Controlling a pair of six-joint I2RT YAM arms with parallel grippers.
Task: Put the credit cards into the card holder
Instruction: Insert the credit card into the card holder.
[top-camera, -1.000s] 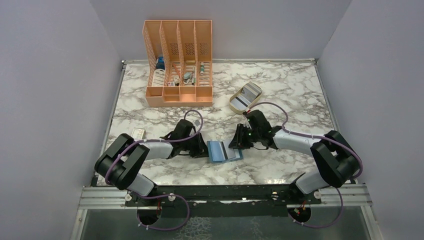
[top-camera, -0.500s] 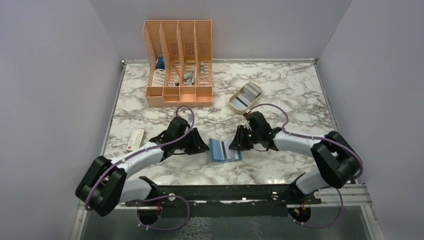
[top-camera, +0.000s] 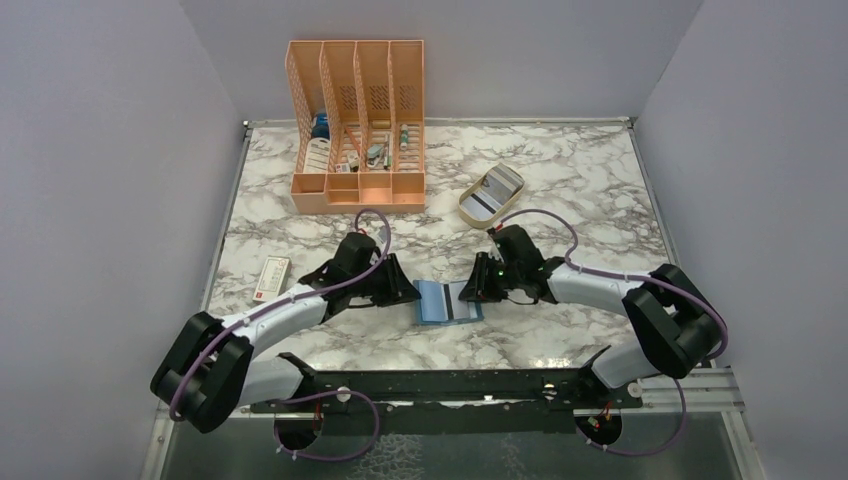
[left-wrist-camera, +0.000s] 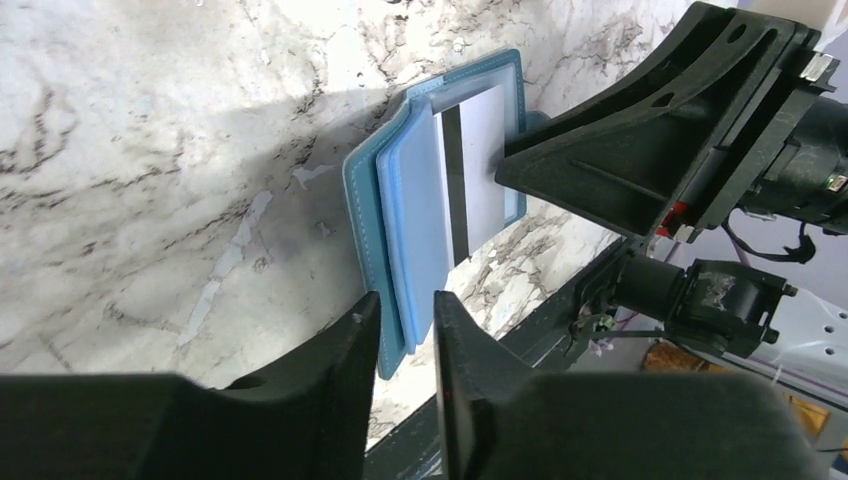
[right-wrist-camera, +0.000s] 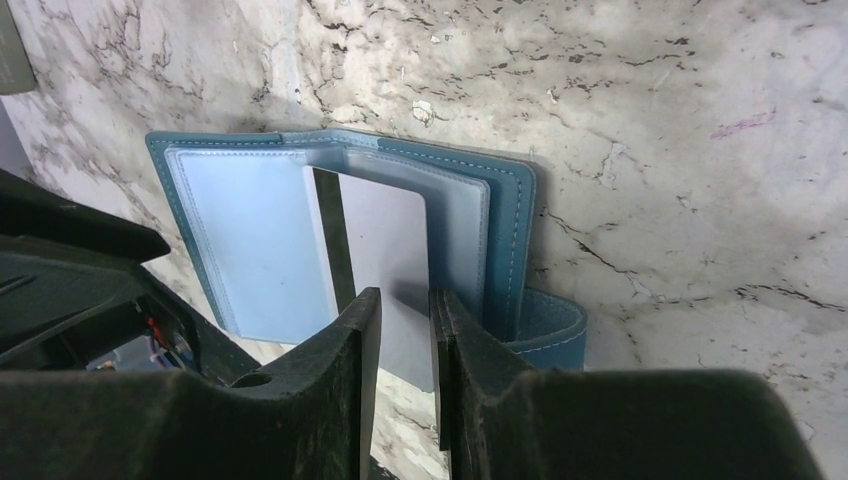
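Note:
The teal-blue card holder (top-camera: 437, 302) lies open on the marble between my two grippers. A pale grey card with a dark stripe (right-wrist-camera: 385, 240) sits partly inside its left-hand slot and sticks out toward my right gripper. My right gripper (top-camera: 468, 292) has its tips (right-wrist-camera: 404, 300) over the card's outer end, jaws nearly together with nothing clamped. My left gripper (top-camera: 408, 293) sits at the holder's left cover (left-wrist-camera: 365, 200). Its tips (left-wrist-camera: 405, 318) are over that edge, jaws nearly together. The card also shows in the left wrist view (left-wrist-camera: 480, 170).
An orange slotted file rack (top-camera: 357, 125) stands at the back left. A beige oval tray (top-camera: 466, 205) with more cards lies behind my right gripper. A small white-and-red box (top-camera: 272, 277) lies left of my left arm. The table's front rail is just below the holder.
My left arm swung its elbow out to the left, uncovering the white-and-red box. The holder stayed in about the same place. My right gripper stayed at the card's outer end.

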